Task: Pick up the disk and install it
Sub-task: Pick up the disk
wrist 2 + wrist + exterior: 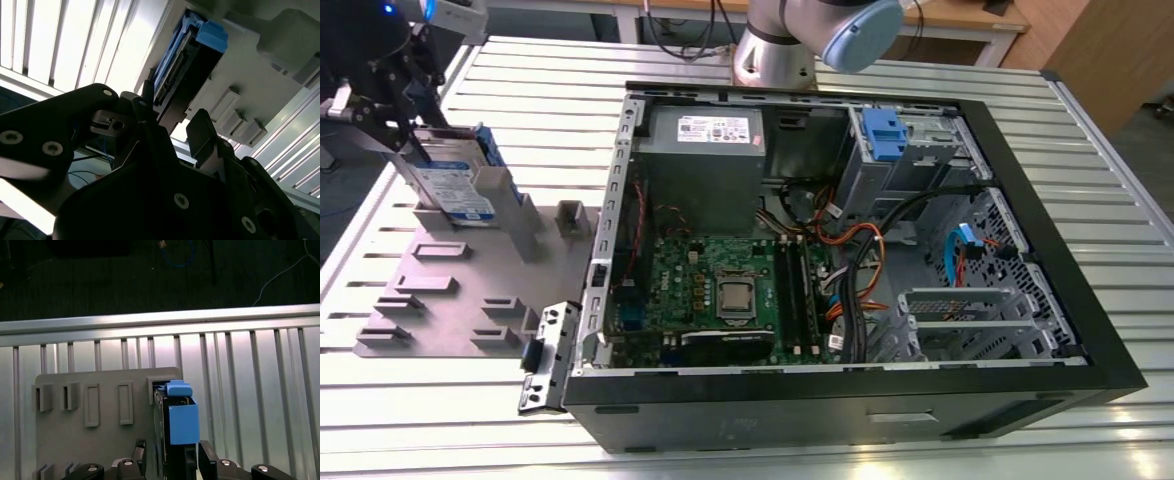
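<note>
The gripper [174,459] sits astride the top edge of the disk [182,421]. Whether it has clamped on or merely brackets it, I cannot tell, since the contact faces are masked by the gripper body in both wrist views. The disk stands upright on its short end in a slot at a corner of the grey fixture plate [440,300]. The plate lies on the slatted table [720,440] near its edge at the exterior view's left, just beside the open computer case [1047,250].

I judge the main risk to be an uneven hold. A grip bearing on a blue side rail rather than the metal body could let the disk tilt, bind against the slot walls and drag the plate, or slip free. Inside the case, loose cables [881,235] lie near the drive cage [907,150] and could snag a carried drive.

The disk's lower edge is hidden in the slot, so how deeply it is seated is unclear. The cage's interior is hard to make out, and the arm is cut off at the exterior view's top.
</note>
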